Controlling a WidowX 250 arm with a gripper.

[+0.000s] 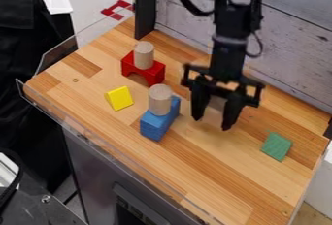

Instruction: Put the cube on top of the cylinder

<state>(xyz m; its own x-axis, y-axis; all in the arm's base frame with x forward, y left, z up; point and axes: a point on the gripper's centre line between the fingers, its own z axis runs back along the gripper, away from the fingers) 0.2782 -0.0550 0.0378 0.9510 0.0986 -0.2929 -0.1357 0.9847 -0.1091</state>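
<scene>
Camera view: yellow wedge (119, 98) near cylinder (160, 99).

Black arm (228, 64) — looping cable (187, 4) — black claw (211, 123).

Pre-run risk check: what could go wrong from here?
Target mix-up: two cylinders are up, one on the red arch, one at the blue block. 
Narrow round tops: an off-centre cube would probably tip off. 
The claw hangs close beside the blue block; a sideways move toward it could knock that cylinder over.
</scene>
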